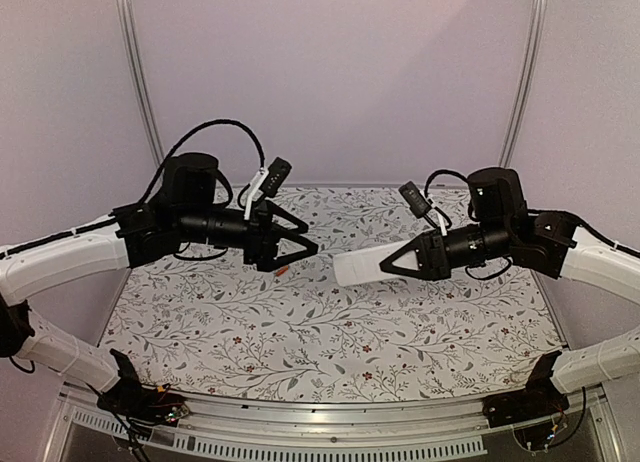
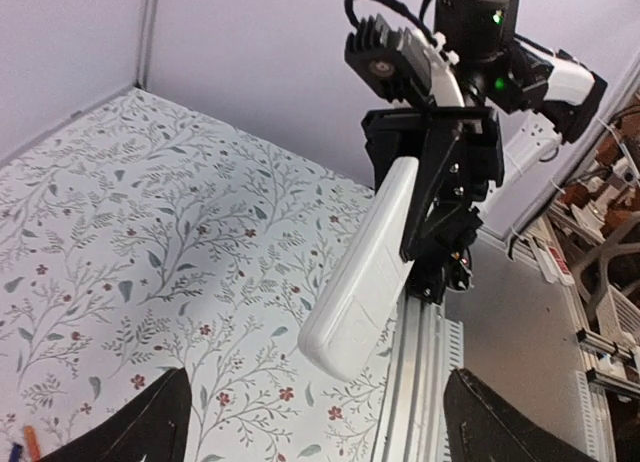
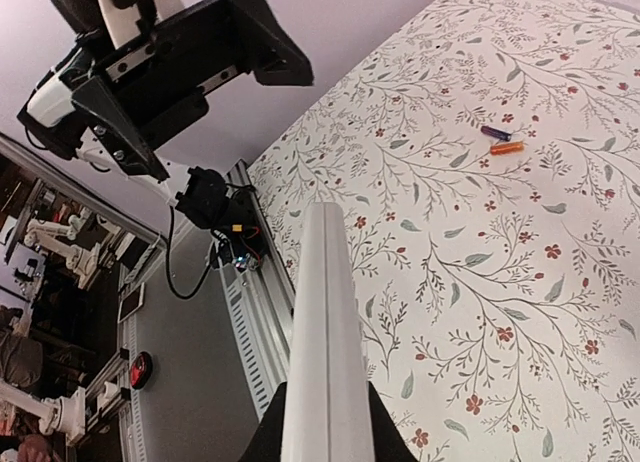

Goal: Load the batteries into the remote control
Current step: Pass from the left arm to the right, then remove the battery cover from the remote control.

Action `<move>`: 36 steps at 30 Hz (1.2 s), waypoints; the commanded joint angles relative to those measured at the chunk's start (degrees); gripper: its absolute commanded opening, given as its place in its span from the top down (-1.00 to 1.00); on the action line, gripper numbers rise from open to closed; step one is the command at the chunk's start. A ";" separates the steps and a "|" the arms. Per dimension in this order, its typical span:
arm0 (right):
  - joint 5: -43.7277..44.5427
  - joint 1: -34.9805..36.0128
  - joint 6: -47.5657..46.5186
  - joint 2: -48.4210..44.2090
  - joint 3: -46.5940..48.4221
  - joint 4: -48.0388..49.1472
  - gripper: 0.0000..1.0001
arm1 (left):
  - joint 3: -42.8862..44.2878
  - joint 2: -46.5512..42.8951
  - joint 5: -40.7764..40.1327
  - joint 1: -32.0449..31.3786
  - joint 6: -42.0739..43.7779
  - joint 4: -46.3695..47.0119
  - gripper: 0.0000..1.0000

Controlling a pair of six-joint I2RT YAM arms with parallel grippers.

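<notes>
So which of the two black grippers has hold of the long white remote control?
The right gripper, clamped on one end of the white remote control; the left gripper hangs open, holding nothing.

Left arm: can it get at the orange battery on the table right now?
Probably yes. The left hand is open and empty; the small orange cylindrical battery lies uncovered on the floral-patterned table close by it. The right hand holds the slim white remote control up, clear of that path.
</notes>
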 commanded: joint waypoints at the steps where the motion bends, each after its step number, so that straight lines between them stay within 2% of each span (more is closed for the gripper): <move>1: 10.95 -1.50 9.09 -3.76 -6.24 13.22 1.00 | -9.33 -3.97 -16.35 0.62 -10.15 18.71 -0.75; 6: 13.25 -1.68 15.21 -3.96 -9.98 22.78 1.00 | -8.86 -0.10 -14.76 0.38 -16.50 18.60 -0.54; 13: 9.62 -1.69 20.66 -1.31 -12.51 31.45 1.00 | -10.00 4.63 -12.22 -1.65 -21.65 25.41 -0.47; 21: 7.30 -1.63 22.46 1.08 -12.54 33.78 1.00 | -8.38 6.69 -11.16 -2.96 -21.84 25.16 -0.25; 26: 5.98 -1.48 22.93 2.30 -12.08 34.76 1.00 | -4.85 9.75 -11.28 -3.07 -22.08 21.61 0.02; 36: 5.48 -1.39 22.42 2.04 -12.06 34.69 1.00 | -3.53 10.78 -11.03 -2.65 -23.54 21.57 0.48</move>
